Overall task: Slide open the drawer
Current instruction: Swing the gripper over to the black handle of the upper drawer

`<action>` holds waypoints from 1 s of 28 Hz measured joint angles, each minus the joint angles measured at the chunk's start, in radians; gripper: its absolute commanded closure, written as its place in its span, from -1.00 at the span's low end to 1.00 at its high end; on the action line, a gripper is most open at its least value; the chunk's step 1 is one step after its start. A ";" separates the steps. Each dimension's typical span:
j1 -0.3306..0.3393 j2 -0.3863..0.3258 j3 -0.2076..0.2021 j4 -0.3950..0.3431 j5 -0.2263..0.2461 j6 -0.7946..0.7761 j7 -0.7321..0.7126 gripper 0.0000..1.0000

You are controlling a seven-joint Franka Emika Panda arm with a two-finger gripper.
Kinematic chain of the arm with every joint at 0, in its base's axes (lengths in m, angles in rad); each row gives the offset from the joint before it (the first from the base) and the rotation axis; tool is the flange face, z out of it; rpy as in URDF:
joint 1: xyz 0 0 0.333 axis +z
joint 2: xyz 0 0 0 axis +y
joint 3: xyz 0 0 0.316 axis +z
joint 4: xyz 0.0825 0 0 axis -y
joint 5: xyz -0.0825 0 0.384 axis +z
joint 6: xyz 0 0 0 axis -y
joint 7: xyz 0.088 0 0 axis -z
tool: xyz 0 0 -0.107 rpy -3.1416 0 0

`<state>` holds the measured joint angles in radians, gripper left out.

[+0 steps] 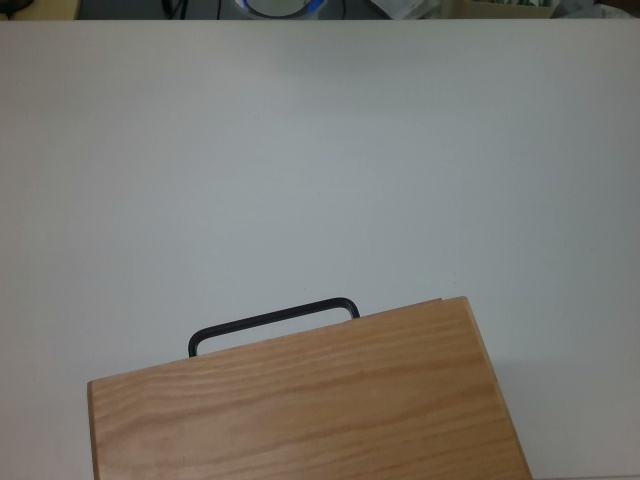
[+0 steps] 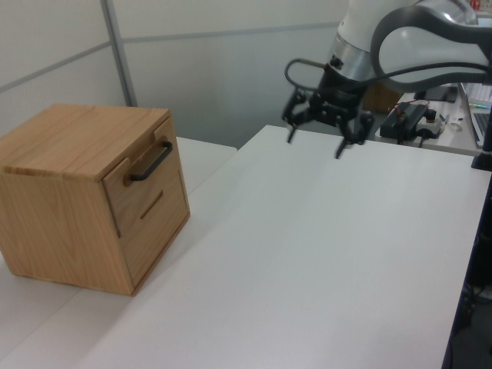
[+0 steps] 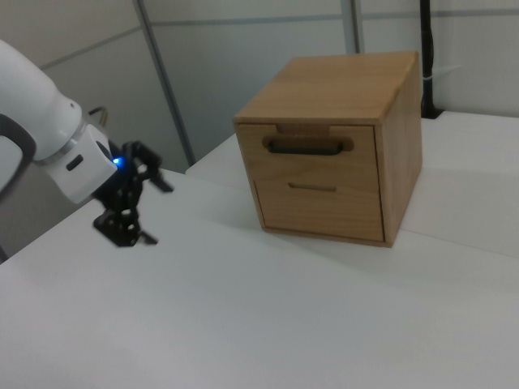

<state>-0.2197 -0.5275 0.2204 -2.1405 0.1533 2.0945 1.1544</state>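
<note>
- The top view looks steeply down, close above the light oak-grain wooden cabinet (image 1: 310,400), facing out across the white surface (image 1: 320,170) — no arm in it.
- The left view stands off the surface's near corner, cabinet on the left view's left, black two-finger hand (image 2: 317,132) far back.
- The right view faces the cabinet's front (image 3: 320,182) from the opposite side — all three share the thin black bar handle (image 1: 272,322).

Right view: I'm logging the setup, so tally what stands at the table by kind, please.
Wooden cabinets: 1
Drawers with a black bar handle: 1
Lower drawer fronts: 1
Robot grippers: 1
Total: 4
</note>
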 measured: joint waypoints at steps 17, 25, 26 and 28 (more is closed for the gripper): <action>0.001 0.338 0.038 0.115 0.004 0.553 0.185 -1.00; 0.002 0.582 0.045 0.318 -0.027 0.658 0.183 -1.00; 0.002 0.605 0.047 0.333 -0.037 0.670 0.183 -1.00; 0.002 0.660 0.057 0.366 -0.066 0.693 0.183 -1.00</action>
<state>-0.2174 0.1323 0.2772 -1.7746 0.0872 2.7873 1.3370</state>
